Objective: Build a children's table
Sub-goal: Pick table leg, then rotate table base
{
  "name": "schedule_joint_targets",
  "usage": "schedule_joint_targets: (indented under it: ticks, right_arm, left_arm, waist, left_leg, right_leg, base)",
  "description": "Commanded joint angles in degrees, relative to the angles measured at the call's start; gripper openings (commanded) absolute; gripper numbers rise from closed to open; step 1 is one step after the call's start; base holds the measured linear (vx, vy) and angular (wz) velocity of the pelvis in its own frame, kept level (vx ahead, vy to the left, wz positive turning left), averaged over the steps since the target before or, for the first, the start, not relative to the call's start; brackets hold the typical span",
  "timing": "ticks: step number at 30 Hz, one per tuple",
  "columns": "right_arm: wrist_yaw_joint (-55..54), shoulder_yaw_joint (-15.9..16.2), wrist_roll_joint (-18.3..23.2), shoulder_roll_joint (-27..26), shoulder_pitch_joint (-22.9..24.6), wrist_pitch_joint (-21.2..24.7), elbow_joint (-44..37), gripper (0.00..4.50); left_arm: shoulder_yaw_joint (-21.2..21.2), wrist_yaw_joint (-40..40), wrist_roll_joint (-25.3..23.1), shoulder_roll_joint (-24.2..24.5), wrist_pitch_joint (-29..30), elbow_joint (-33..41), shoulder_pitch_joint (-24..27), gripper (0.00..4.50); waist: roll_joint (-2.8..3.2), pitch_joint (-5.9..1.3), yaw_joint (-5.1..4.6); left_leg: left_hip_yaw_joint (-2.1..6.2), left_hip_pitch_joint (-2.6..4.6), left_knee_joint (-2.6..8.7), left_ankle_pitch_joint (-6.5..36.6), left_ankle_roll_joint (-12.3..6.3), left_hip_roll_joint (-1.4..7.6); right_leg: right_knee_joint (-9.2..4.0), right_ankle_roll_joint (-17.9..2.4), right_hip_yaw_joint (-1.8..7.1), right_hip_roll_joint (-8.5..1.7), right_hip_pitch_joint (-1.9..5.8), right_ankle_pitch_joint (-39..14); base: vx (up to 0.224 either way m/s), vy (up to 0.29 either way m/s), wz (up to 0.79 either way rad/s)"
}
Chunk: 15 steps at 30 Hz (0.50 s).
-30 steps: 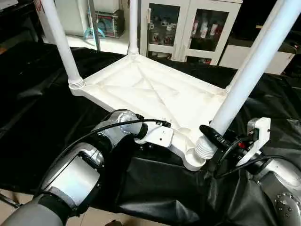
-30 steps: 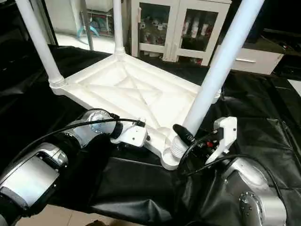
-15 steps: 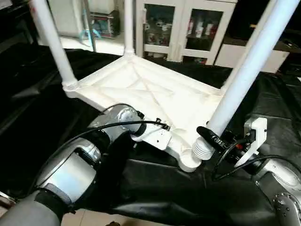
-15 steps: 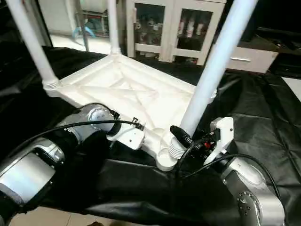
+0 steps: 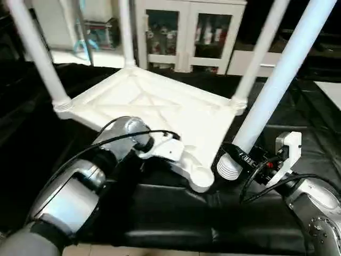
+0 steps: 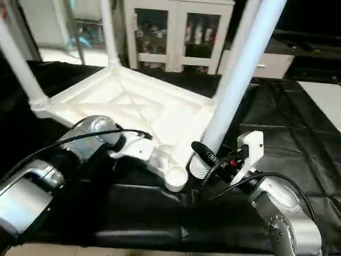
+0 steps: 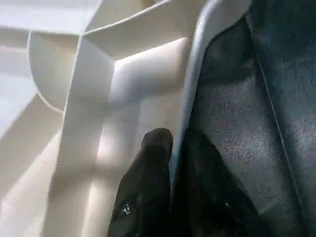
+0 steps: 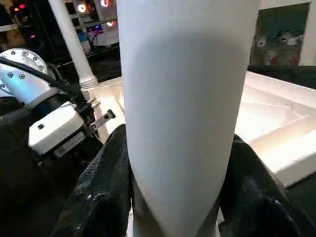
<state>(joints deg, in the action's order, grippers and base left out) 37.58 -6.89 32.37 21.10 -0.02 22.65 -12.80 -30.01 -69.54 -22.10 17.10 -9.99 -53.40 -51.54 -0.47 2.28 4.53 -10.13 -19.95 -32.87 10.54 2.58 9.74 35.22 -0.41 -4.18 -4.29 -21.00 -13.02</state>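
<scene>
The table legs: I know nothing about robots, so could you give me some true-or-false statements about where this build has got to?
1. Three legs stand in corner sockets of the tabletop. True.
2. The fourth leg is seated in the near socket. False: its ribbed end sits beside that empty socket.
3. The right claw grips the fourth leg. True.
4. The left claw holds nothing. False: it pinches the tabletop's rim.

Bright room, soft motion blur
</scene>
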Motion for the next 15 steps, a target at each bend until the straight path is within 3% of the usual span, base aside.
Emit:
schedule_joint_targets:
  ticks: [1, 4, 5, 7, 11, 12, 14, 15]
  right_arm:
    - [0.38, -0.24, -0.37, 0.56, -0.83, -1.0, 0.16, 1.88]
    - [0.37, -0.14, -0.37, 0.51, -0.71, -0.94, 0.03, 1.88]
    - [0.38, -0.13, -0.38, 0.5, -0.67, -0.92, -0.02, 1.88]
    - [0.42, -0.14, -0.35, 0.47, -0.75, -0.88, 0.07, 1.88]
    - [0.57, -0.02, -0.5, 0.46, -1.1, -0.9, 0.43, 1.88]
    - [0.68, -0.03, -0.53, 0.51, -1.19, -0.92, 0.54, 1.88]
    - [0.87, -0.02, -0.56, 0.62, -1.59, -0.86, 0.92, 1.88]
    - [0.92, -0.03, -0.53, 0.67, -1.76, -0.81, 1.04, 1.88]
  left_arm:
    - [1.67, 2.16, 0.61, 1.91, 8.42, -0.82, 4.56, 0.27]
    - [3.01, 3.03, 0.18, 3.3, 14.52, 3.8, 7.68, 0.27]
    - [3.29, 3.29, 0.0, 3.62, 15.72, 5.08, 8.42, 0.27]
    - [4.48, 6.33, -0.97, 4.48, 18.9, 7.87, 10.18, 0.27]
    - [5.72, 11.5, -2.92, 5.95, 22.93, 11.63, 11.86, 0.27]
    - [5.99, 12.24, -3.4, 6.39, 24.77, 13.43, 12.5, 0.27]
    - [8.18, 13.87, -3.13, 5.92, 31.01, 18.08, 14.19, 0.27]
    - [9.17, 14.48, -2.69, 5.26, 32.97, 19.84, 14.88, 0.27]
  waist:
    - [-0.91, -2.14, 0.43]
    - [-0.84, -2.01, -0.16]
    - [-0.8, -1.99, -0.54]
    - [-1.05, -1.99, -0.77]
    - [-0.88, -1.9, -1.37]
    - [-1.4, -1.88, -1.52]
    - [-1.13, -1.94, -1.88]
    - [-1.25, -1.85, -1.89]
  left_leg:
    - [2.64, -0.84, 4.96, 15.58, -0.4, 4.14]
    - [2.27, -0.41, 4.75, 16.43, -1.02, 3.91]
    - [2.26, -0.64, 4.69, 16.1, -1.27, 3.76]
    - [2.13, -0.54, 4.57, 16.28, -1.45, 3.67]
    - [2.16, -0.75, 4.58, 16.28, -1.74, 3.5]
    - [2.07, -0.8, 4.58, 16.27, -1.86, 3.42]
    - [2.31, -1.21, 4.7, 15.41, -1.55, 3.46]
    - [2.17, -0.99, 4.57, 15.71, -1.66, 3.35]
  right_leg:
    - [-6.0, -6.96, 2.99, -5.98, 2.19, -21.98]
    - [-6.08, -8.44, 3.2, -5.99, 1.71, -21.05]
    - [-6.21, -8.44, 3.17, -5.95, 1.78, -21.8]
    - [-6.36, -7.81, 3.2, -5.78, 1.54, -23.17]
    - [-6.51, -7.26, 3.11, -5.5, 1.38, -24.01]
    - [-6.67, -6.76, 3.06, -5.38, 1.35, -24.74]
    - [-6.33, -6.8, 2.95, -5.39, 1.51, -23.99]
    - [-6.58, -6.67, 2.98, -5.27, 1.16, -24.34]
  base:
    - [0.007, 0.028, -0.18]
    - [0.002, 0.009, -0.06]
    - [0.0, 0.0, 0.0]
    - [0.0, 0.0, 0.0]
    - [0.0, 0.0, 0.0]
    - [0.0, 0.0, 0.0]
    - [0.0, 0.0, 0.0]
    - [0.0, 0.0, 0.0]
